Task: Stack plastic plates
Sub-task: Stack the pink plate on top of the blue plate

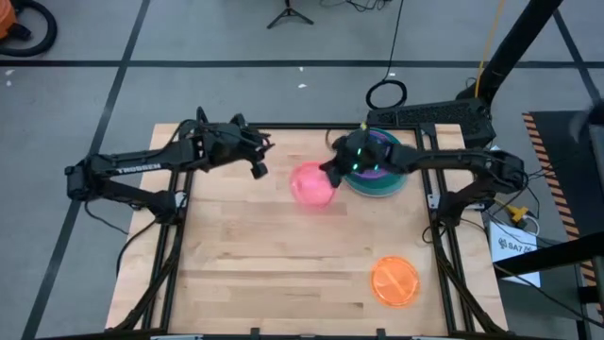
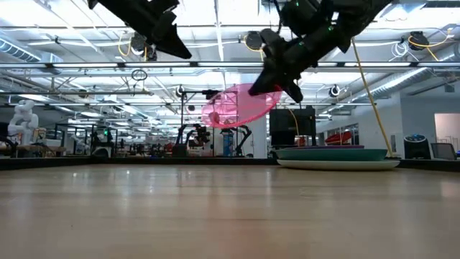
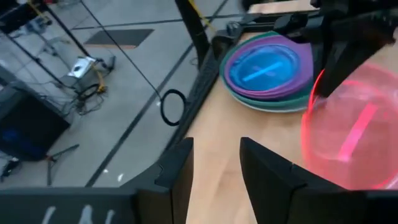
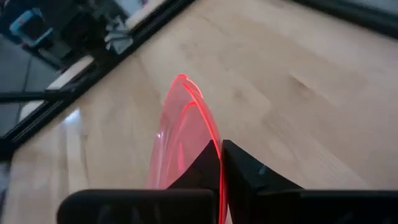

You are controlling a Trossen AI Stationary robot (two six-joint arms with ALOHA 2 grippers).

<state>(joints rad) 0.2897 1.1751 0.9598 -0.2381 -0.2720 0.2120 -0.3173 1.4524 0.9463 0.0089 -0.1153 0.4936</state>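
Observation:
A translucent pink-red plate point(image 1: 311, 185) hangs tilted above the table's far middle, and my right gripper point(image 4: 220, 163) is shut on it. Just to its right a stack of larger plates point(image 1: 379, 170) rests on the table under my right arm: whitish lowest, dark green and purple above, and a blue dish point(image 3: 266, 66) on top. An orange plate point(image 1: 394, 280) lies flat near the front right. My left gripper point(image 3: 215, 167) stands open and empty, up in the air left of the pink plate point(image 2: 237, 106). My right gripper pinches the pink plate's rim point(image 4: 215, 149) between its two fingers, one on each face. The fingers point(image 2: 277, 78) come from the table's right, slanting down. The plate is lifted clear of the table and tilted, its free side lower and toward the left.
Bare wooden tabletop point(image 1: 255, 255) spreads across the left and front. Black frame rails point(image 1: 175, 246) border the table on both sides. A black cable loop point(image 1: 386, 93) lies on the floor behind the far edge.

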